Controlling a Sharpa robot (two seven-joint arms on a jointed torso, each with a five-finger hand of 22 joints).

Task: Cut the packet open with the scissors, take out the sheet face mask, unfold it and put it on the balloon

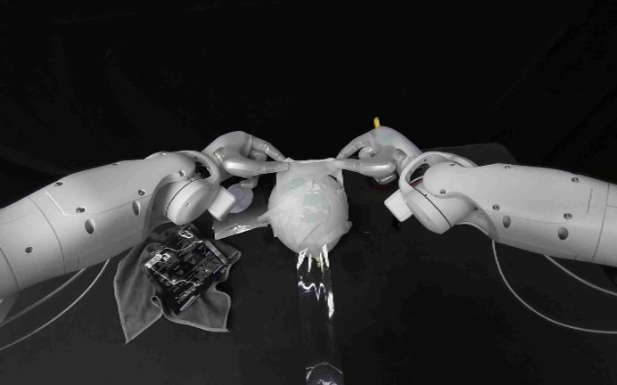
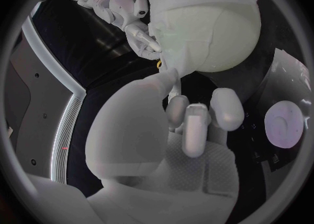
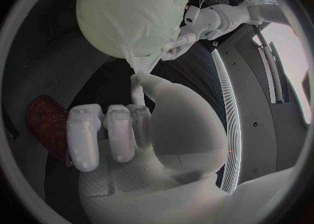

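Observation:
A pale green balloon [image 1: 308, 211] stands at the table's middle with the white sheet face mask [image 1: 306, 178] draped over it. My left hand [image 1: 244, 159] pinches the mask's upper edge on one side. My right hand [image 1: 373, 155] pinches the opposite side. In the left wrist view my left hand [image 2: 190, 119] holds a strip of the mask [image 2: 171, 80] below the balloon [image 2: 216, 30], with my right hand [image 2: 134, 20] beyond. In the right wrist view my right hand [image 3: 118, 130] holds a strip of the mask [image 3: 137, 85] under the balloon [image 3: 131, 12].
A grey cloth [image 1: 142, 300] lies at the front left with a dark shiny object [image 1: 186, 262] on it, too unclear to name. A clear glossy stand [image 1: 315, 282] runs forward under the balloon. A small yellow tip [image 1: 377, 122] shows behind my right hand.

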